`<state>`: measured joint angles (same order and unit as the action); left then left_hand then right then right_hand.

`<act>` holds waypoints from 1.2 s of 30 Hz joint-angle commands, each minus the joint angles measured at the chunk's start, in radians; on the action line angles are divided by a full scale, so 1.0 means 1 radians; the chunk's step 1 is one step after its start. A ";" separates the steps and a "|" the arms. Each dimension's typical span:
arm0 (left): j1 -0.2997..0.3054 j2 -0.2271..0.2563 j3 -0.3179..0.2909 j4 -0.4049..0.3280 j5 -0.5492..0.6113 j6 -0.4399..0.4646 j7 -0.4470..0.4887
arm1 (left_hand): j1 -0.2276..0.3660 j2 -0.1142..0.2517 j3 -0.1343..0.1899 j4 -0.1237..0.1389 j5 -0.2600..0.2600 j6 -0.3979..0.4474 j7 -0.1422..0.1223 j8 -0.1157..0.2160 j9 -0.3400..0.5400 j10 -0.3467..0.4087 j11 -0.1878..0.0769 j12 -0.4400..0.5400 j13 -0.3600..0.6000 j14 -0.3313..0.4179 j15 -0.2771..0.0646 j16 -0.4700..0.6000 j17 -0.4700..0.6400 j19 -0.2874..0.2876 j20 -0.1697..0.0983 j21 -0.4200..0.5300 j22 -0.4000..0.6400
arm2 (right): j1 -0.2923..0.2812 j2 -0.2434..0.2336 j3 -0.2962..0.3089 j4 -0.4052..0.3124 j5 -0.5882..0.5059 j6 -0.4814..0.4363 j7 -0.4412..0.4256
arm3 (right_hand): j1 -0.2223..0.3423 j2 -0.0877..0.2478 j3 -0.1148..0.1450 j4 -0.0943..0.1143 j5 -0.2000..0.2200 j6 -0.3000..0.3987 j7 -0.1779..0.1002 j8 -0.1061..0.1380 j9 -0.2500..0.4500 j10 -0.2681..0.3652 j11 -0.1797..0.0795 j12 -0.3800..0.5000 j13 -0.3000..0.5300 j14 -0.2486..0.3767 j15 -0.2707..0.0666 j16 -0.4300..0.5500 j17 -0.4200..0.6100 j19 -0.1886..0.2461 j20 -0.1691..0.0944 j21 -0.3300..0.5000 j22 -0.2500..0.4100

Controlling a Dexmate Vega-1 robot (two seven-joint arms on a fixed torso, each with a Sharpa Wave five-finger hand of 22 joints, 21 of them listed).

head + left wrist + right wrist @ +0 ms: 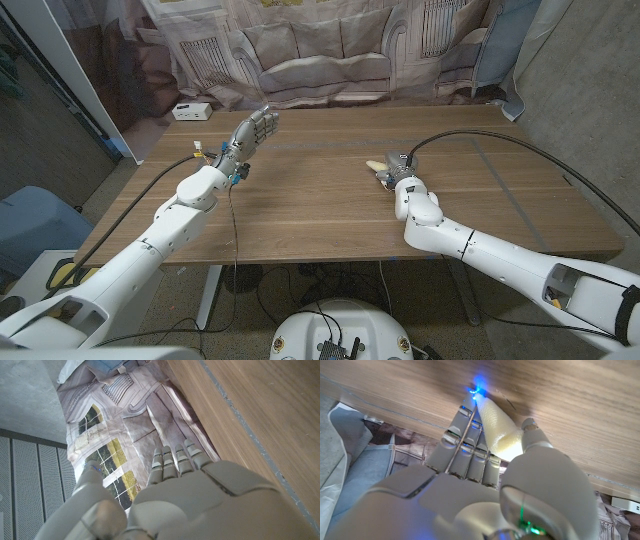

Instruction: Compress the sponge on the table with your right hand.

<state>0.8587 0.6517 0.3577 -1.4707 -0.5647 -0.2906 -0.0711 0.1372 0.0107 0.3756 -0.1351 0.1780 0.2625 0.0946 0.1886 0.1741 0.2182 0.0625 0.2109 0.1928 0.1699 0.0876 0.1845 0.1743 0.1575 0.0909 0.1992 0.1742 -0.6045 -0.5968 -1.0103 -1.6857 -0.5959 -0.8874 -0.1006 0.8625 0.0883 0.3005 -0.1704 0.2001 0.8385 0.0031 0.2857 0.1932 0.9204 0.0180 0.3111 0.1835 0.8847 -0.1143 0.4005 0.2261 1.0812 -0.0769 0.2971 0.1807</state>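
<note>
My right hand (392, 178) is on the table (320, 215), right of its middle, with the sponge (374, 164) pinched between my fingers (465, 445) and thumb (534, 435). In the right wrist view the sponge (496, 430) is pale yellow with a fine dimpled surface, squeezed into a tapering wedge between the fingers on one side and the thumb on the other, its narrow end at the fingertips against the wood. In the head view a pale end of it shows just past the hand, toward the table's left side. There is one sponge.

My left hand (252, 132) is raised over the table's left part, holding nothing, fingers straight and side by side with the thumb (90, 480) set apart.

Farther off, one small white box (191, 111) sits at the table's far left corner. Behind the table hangs one printed cloth backdrop (330, 50).
</note>
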 commanded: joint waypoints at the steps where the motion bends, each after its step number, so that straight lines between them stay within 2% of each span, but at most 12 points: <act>1: 0.006 0.006 -0.002 -0.015 0.000 0.005 0.003 | 0.010 0.004 0.000 0.000 0.006 0.011 0.001 0.000 0.004 0.007 0.001 0.002 0.004 0.005 -0.001 0.002 0.003 -0.004 0.000 -0.004 0.004 | -0.048 -0.022 0.046 -0.049 0.005 0.016 -0.086 | 0.013 0.003 0.008 0.002 -0.005 0.014 -0.001 0.009 0.003 0.016 -0.002 0.005 0.003 0.010 0.001 0.008 0.005 0.015 0.000 0.010 0.004; 23: 0.005 0.008 -0.001 -0.027 0.006 0.009 0.007 | 0.010 0.005 0.000 0.000 0.006 0.012 0.001 -0.001 0.004 0.008 0.001 0.002 0.004 0.006 -0.001 0.002 0.003 -0.005 0.000 -0.004 0.004 | -0.195 -0.057 0.200 -0.179 0.016 0.106 -0.317 | 0.037 0.011 0.011 0.008 -0.014 0.051 -0.011 0.012 0.002 0.049 -0.018 0.002 0.003 0.046 -0.020 0.018 0.014 0.032 -0.009 0.018 0.006; 26: 0.005 0.008 -0.001 -0.027 0.007 0.007 0.008 | 0.010 0.005 0.000 0.000 0.006 0.012 0.000 -0.001 0.004 0.010 0.000 0.002 0.004 0.006 -0.001 0.002 0.003 -0.005 0.000 -0.003 0.004 | -0.212 -0.061 0.220 -0.195 0.016 0.120 -0.342 | 0.039 0.011 0.011 0.008 -0.015 0.055 -0.010 0.012 0.002 0.051 -0.018 0.001 0.003 0.047 -0.021 0.017 0.014 0.032 -0.009 0.018 0.006; 27: 0.005 0.008 -0.001 -0.027 0.007 0.007 0.008 | 0.010 0.005 0.000 0.000 0.006 0.012 0.000 -0.001 0.004 0.010 0.000 0.002 0.004 0.006 -0.001 0.002 0.003 -0.005 0.000 -0.004 0.004 | -0.216 -0.061 0.224 -0.199 0.013 0.121 -0.348 | 0.039 0.011 0.010 0.009 -0.016 0.057 -0.012 0.012 0.002 0.052 -0.011 0.000 0.003 0.045 -0.020 0.016 0.015 0.030 -0.008 0.018 0.006; 36: 0.008 0.008 -0.002 -0.032 0.009 0.005 0.011 | 0.010 0.006 0.000 0.000 0.005 0.013 0.000 -0.001 0.004 0.009 0.000 0.001 0.004 0.006 0.000 0.002 0.003 -0.005 0.000 -0.003 0.004 | -0.258 -0.070 0.268 -0.231 0.019 0.164 -0.390 | 0.044 0.010 0.006 0.011 -0.018 0.058 -0.013 0.008 0.002 0.050 -0.013 -0.007 0.004 0.037 -0.019 0.013 0.021 0.021 -0.009 0.015 0.007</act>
<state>0.8637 0.6589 0.3560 -1.4968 -0.5583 -0.2839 -0.0641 0.1438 0.0173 0.3756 -0.1351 0.1780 0.2697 0.0946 0.1886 0.1741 0.2217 0.0661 0.2109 0.1928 0.1697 0.0874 0.1845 0.1743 0.1575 0.0909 0.1992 0.1743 -0.8090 -0.6552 -0.7993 -1.8715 -0.5818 -0.7693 -0.4255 0.8941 0.0989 0.3045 -0.1663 0.1847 0.8863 -0.0091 0.2935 0.1931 0.9650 0.0053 0.3050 0.1852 0.9220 -0.1269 0.4150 0.2443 1.1043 -0.0894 0.3126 0.1840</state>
